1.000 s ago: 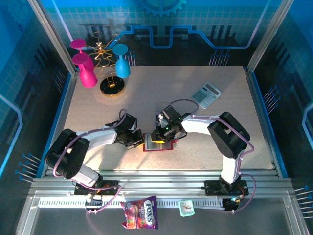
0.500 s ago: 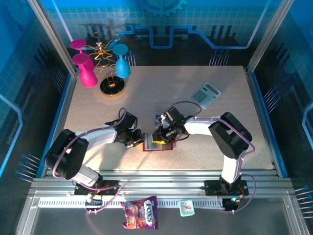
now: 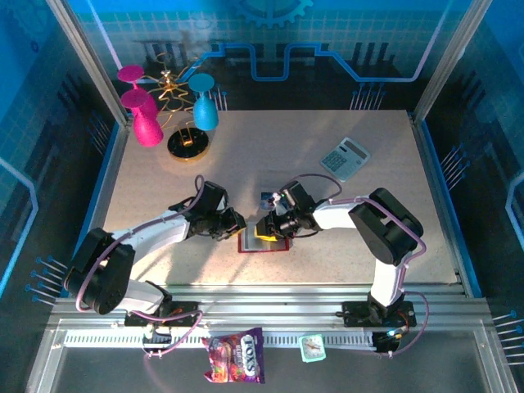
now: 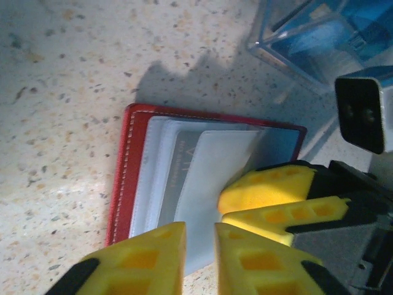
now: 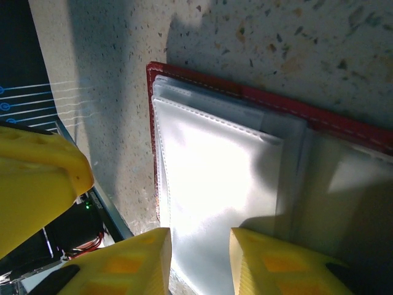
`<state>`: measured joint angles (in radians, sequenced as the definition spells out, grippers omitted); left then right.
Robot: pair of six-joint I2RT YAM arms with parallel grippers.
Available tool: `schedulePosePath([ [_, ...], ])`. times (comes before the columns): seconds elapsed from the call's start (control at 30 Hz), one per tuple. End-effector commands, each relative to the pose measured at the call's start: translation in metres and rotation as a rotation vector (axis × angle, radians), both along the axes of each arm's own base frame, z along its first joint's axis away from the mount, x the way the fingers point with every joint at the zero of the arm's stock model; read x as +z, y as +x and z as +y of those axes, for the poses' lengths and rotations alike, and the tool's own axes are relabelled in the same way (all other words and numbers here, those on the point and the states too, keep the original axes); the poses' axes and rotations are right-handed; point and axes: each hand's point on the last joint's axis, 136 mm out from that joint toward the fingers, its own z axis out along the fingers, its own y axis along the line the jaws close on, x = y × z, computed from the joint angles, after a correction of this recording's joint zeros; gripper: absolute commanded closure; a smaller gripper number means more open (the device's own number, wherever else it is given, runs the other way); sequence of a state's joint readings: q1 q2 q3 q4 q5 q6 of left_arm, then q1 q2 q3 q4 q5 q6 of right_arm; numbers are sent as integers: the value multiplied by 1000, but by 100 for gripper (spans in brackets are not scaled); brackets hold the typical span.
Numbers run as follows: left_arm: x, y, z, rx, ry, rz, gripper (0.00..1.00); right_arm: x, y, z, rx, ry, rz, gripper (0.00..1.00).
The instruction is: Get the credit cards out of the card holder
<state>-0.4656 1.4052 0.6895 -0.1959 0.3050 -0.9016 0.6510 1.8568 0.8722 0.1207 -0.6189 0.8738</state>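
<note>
Near the front middle of the worktop [image 3: 286,164], seeing the card holder [image 3: 274,246] lying opened flat, red cover down, clear pockets facing up, long axis running left to right across the arms. Spotting one of the credit cards [image 4: 181,178] sitting pale under the clear pockets, not yet out; not making out colours of any others. Noting the left end effector [image 4: 199,239] hanging at the holder's left end, tips just over its edge, fingers slightly parted and gripping nothing. Noting the right end effector [image 5: 201,243] sitting over the holder's middle, angled in from the right side, fingers partly closed with a clear pocket leaf running between them; not able to tell whether pinching or only pressing. Judging both arms as right at the holder, right one more central. Judging the coming pull as turning on which pocket side is opening, not readable here, with the other arm pinning the holder.
</note>
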Motion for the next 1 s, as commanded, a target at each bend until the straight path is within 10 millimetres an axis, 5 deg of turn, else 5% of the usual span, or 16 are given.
schedulePosePath([
  [0.0, 4, 0, -8, -3, -61, 11, 74, -3, -2, -8, -20, 3, 22, 67],
  [0.33, -15, -3, -14, -21, -52, 70, 64, -3, 0, -9, -30, 21, 26, 68],
  [0.97, -27, -4, -22, -39, -54, 98, 65, -3, -1, -8, -38, 52, 31, 68],
])
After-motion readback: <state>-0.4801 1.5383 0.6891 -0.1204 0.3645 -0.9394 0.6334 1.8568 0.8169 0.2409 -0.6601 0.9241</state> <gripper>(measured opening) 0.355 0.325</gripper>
